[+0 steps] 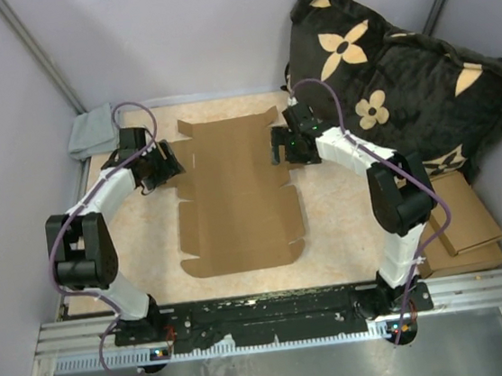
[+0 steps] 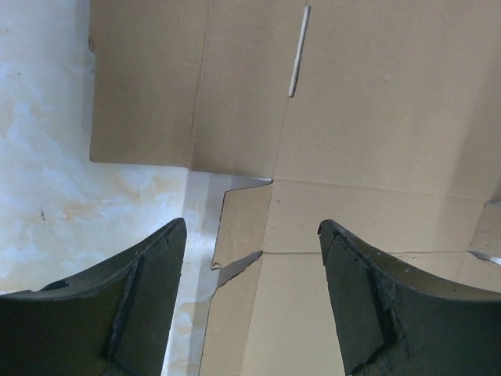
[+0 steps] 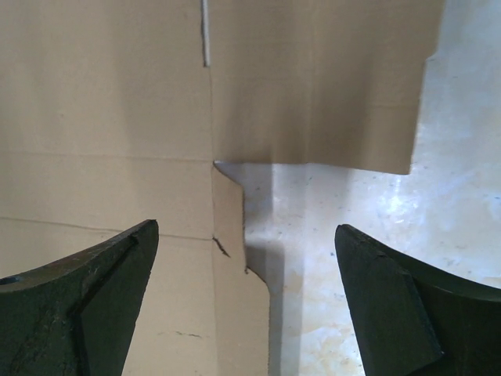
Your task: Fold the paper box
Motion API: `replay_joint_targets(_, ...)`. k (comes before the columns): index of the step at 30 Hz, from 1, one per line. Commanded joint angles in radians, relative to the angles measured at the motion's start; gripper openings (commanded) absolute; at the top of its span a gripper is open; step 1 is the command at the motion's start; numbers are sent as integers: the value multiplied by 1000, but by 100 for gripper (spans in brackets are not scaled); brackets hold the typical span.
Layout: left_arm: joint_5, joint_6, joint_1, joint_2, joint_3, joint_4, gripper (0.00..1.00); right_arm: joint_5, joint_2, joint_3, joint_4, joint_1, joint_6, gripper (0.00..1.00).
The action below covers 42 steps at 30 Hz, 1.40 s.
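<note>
The paper box [image 1: 234, 194] lies as a flat brown die-cut sheet in the middle of the table, with side flaps and notches. My left gripper [image 1: 169, 166] is open at the sheet's left edge, near the far side flap. In the left wrist view the open gripper [image 2: 252, 235] straddles the sheet's [image 2: 376, 141] notched left edge. My right gripper [image 1: 279, 146] is open at the sheet's right edge. In the right wrist view the open gripper [image 3: 246, 235] straddles the sheet's [image 3: 109, 117] right edge by a notch. Neither holds anything.
A grey cloth [image 1: 90, 132] lies at the far left corner. A black cushion with tan flowers [image 1: 394, 90] fills the far right. A stack of flat brown cardboard pieces [image 1: 462, 223] lies at the right. Grey walls enclose the table.
</note>
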Motion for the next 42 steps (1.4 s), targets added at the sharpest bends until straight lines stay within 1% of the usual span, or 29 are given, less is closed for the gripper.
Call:
replay_joint_targets(1, 13, -5, 4, 46, 3, -4, 75, -2, 20, 67, -1, 29, -12, 95)
replay_joint_targets(7, 37, 1, 4, 106, 36, -42, 73, -3, 61, 90, -19, 46, -19, 95)
replay_joint_targets(12, 81, -3, 3, 118, 38, -45, 71, -13, 83, 112, -26, 63, -26, 95)
replay_joint_targets(19, 198, -28, -7, 84, -14, 31, 68, -28, 97, 148, -28, 102, -46, 95)
replay_joint_targets(22, 234, -36, -21, 93, -13, 33, 67, -32, 104, 164, -32, 115, -49, 95)
replay_joint_targets(34, 284, -46, -66, 63, -30, 84, 66, -39, 125, 175, -30, 149, -44, 95)
replay_joint_targets(38, 334, -68, -78, 85, -35, 104, 64, -38, 127, 176, -29, 155, -42, 94)
replay_joint_targets(42, 333, -73, -90, 96, -33, 104, 64, -21, 100, 172, -33, 155, -36, 94)
